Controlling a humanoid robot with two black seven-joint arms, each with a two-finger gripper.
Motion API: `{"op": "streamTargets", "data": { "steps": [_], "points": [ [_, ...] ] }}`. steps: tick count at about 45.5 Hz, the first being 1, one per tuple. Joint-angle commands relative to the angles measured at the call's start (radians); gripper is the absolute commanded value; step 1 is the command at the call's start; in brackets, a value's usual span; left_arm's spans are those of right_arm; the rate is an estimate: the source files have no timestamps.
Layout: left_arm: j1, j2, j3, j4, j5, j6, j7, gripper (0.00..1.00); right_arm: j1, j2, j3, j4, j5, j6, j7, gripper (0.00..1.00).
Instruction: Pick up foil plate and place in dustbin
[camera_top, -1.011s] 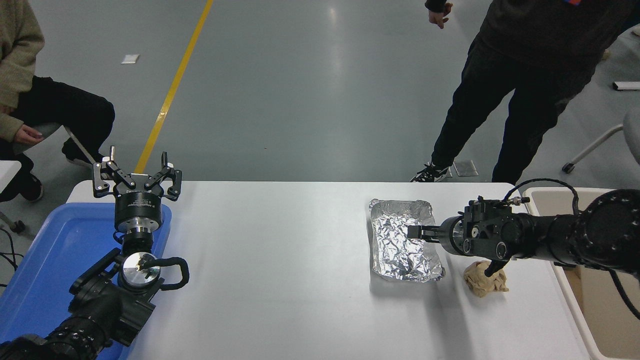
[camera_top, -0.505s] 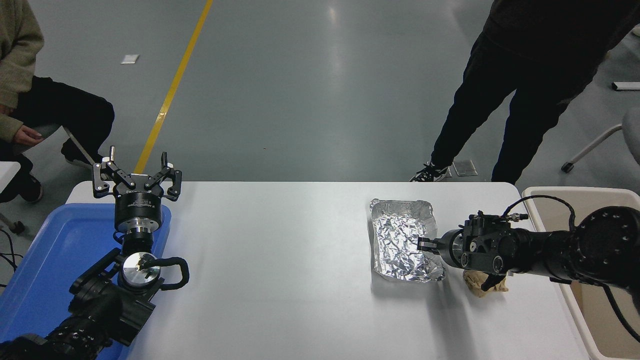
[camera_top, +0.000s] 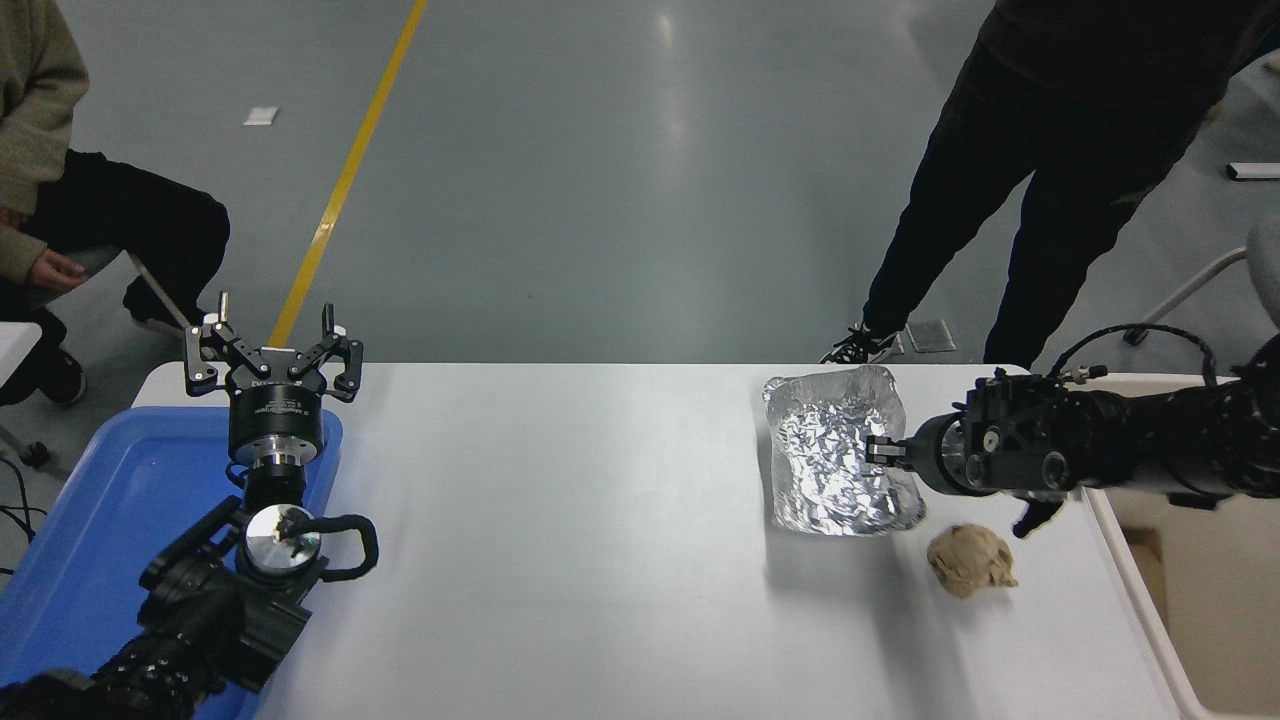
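Your right end effector (camera_top: 878, 452) is clamped narrow on the right-hand rim of the foil plate (camera_top: 835, 455), with the right arm reaching in from the right edge of the view. The plate is tilted, its crinkled inside facing the camera, and its shadow falls on the desk (camera_top: 560, 520) below and to its left; it looks to be clear of the surface, though from this angle you cannot be sure its near edge is off the desk. It sits toward the desk's far right corner, just left of the dustbin (camera_top: 1150, 600), which runs along the desk's right side; only the bin's cream rim and part of its inside show. The plate is not over the bin.

A crumpled tan paper ball (camera_top: 970, 561) lies on the desk just below and right of the plate, apart from it and from the end effector.

Your left end effector (camera_top: 272, 352) is parked at the lower left, pointing up, fingers spread wide and holding nothing, above the far edge of the blue tray (camera_top: 90, 530).

A person in dark trousers (camera_top: 1000, 200) stands past the far side of the desk, and another person (camera_top: 60, 210) sits at the upper left.
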Motion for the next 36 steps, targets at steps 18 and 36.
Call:
{"op": "streamTargets", "data": {
  "steps": [18, 36],
  "points": [
    [0.006, 0.007, 0.000, -0.001, 0.000, 0.000, 0.000, 0.99, 0.917, -0.236, -0.234, 0.291, 0.000, 0.625, 0.018, 0.00],
    [0.004, 0.007, 0.000, -0.001, 0.000, 0.000, 0.000, 0.99, 0.918, -0.265, -0.375, 0.218, -0.080, 0.622, 0.012, 0.00]
  ]
}}
